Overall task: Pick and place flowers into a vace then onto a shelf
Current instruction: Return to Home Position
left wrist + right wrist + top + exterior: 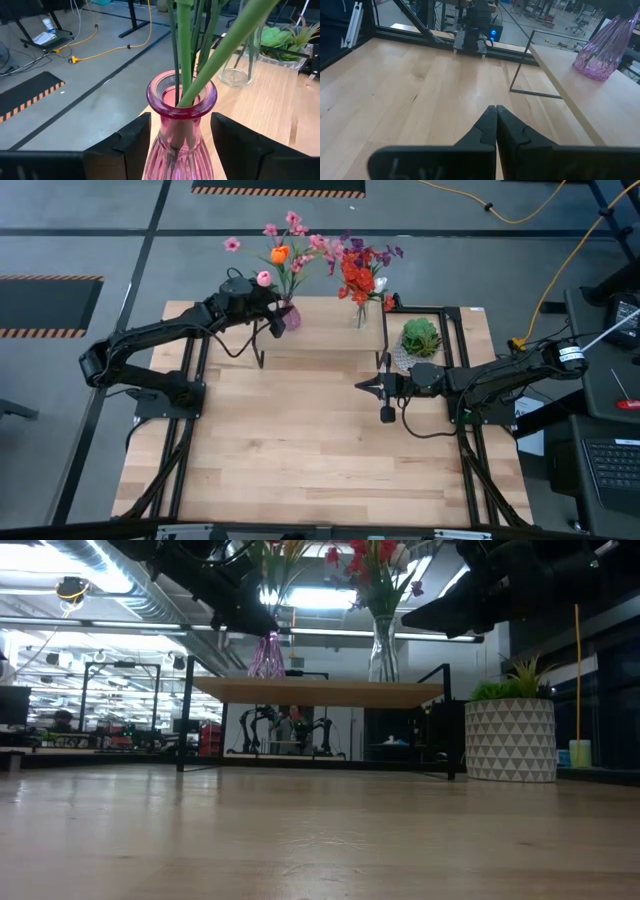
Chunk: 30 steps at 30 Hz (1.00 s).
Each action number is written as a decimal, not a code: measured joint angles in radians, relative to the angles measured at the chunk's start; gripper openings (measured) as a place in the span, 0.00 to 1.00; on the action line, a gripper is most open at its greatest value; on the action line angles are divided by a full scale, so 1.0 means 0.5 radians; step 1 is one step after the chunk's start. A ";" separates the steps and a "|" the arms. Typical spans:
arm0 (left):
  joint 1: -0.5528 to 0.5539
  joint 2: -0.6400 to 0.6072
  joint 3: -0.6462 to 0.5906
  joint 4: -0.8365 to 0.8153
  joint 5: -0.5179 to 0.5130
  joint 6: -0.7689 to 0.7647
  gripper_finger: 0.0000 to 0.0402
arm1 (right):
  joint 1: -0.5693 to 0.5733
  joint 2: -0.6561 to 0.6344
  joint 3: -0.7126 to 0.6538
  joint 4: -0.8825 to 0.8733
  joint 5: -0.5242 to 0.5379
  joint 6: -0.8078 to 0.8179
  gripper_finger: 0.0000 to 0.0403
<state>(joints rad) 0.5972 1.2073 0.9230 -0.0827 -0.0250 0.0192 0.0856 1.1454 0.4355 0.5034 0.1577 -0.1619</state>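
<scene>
From overhead, the arms ride closest to me. My left claw (272, 308) reaches onto the shelf (320, 335), with the purple vase (291, 317) right at its tips. The clear vase (360, 315) stands farther along the board, beyond the purple vase from that claw. Both vases carry flowers (285, 252). My right claw (362, 385) hangs over the table (300, 460), apart from the shelf, with the potted plant (421, 338) just beside its wrist.

At table height, the tabletop fills the foreground. Behind it both vases stand upright on the shelf (320, 692), the purple vase (267, 657) under the left arm.

Past the left wrist, my own fingers (132, 142) straddle the purple vase (180, 125), one on each side. They are spread, and I see a sliver of gap on one side, so I judge this claw released rather than gripping. Green stems rise out of the vase neck.

Past the right wrist, the fingers (482, 132) are clenched tip to tip on nothing, with the shelf edge ahead and off to one side.

I judge the job nearly finished: the flowers are in the vases and the vases are on the shelf. What is left is backing the left claw off the vase without tipping it, then parking both arms.
</scene>
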 joint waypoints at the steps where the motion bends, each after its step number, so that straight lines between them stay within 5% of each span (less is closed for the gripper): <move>1: 0.001 -0.007 0.000 -0.006 -0.001 0.009 0.50 | 0.000 0.000 0.000 -0.001 0.000 0.000 0.01; 16: -0.001 -0.411 0.000 -0.520 0.045 0.131 0.52 | 0.000 0.000 0.000 -0.019 0.000 0.000 0.01; 23: -0.074 -0.688 -0.023 -0.590 0.108 0.148 0.37 | -0.001 0.000 0.000 -0.017 0.000 0.129 0.01; 30: -0.179 -1.121 -0.372 -0.503 0.029 0.121 0.18 | -0.001 0.000 0.000 -0.011 0.000 0.113 0.01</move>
<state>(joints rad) 0.5079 0.6469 0.7371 -0.3339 -0.0103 0.0799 0.0853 1.1454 0.4355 0.4980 0.1577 -0.1055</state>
